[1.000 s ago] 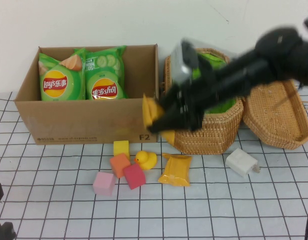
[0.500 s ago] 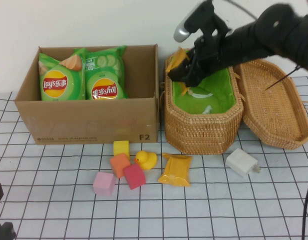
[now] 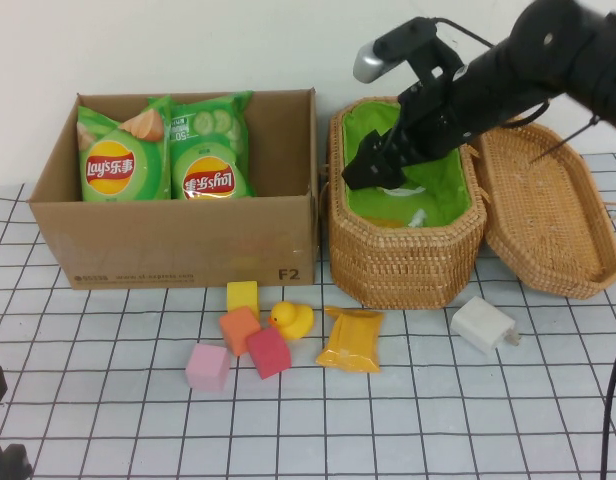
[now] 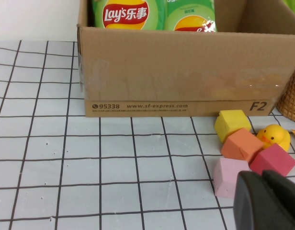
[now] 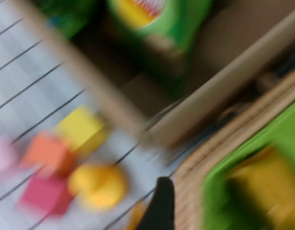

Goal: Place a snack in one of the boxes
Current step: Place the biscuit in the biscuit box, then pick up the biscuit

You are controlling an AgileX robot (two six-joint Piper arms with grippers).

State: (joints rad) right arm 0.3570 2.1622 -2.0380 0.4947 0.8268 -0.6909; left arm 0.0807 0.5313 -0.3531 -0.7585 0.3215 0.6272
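Bright, even indoor light with soft shadows under the cardboard box point(image 3: 178, 240) and basket point(image 3: 403, 255); the high and left wrist views are sharp, while the right wrist view is heavily smeared by motion blur.

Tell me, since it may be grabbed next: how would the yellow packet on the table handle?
The yellow packet looks like a thin, crinkly sachet, so probably light and floppy, likely sagging if pinched at one edge. Its glossy wrap may slip. It lies flat, so it should slide, not roll.

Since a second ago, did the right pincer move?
Yes. The right pincer went from the cardboard box's front corner back over the wicker basket.
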